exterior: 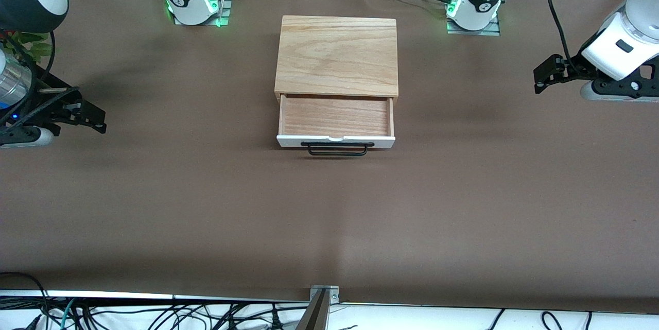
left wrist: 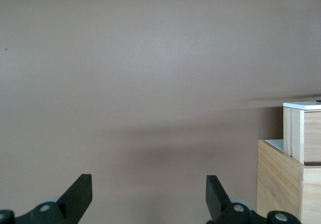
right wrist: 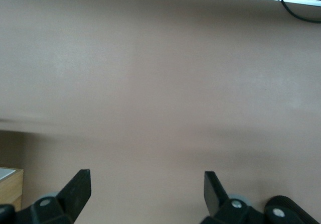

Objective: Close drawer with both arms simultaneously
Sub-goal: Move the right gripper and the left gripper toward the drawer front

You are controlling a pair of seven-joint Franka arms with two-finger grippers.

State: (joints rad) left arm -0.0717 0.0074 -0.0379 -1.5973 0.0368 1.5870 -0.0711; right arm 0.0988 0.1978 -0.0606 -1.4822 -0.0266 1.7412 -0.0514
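Seeing my shallow light-wood drawer with white front pulled out; left gripper and right gripper hover spread, well apart from it.

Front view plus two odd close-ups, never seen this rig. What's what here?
The front view looks down from a high camera facing two white robot arms bolted along the table's top edge. Each ends in a black two-finger claw. The left claw hangs open over the left arm's end of the brown table; the right claw hangs open over the right arm's end. Neither holds anything. The close-ups come from cameras on each wrist, so the black fingers frame the table below. In the middle stands a wooden box whose drawer is pulled out toward the front camera, showing nothing inside, with a white front and black handle.
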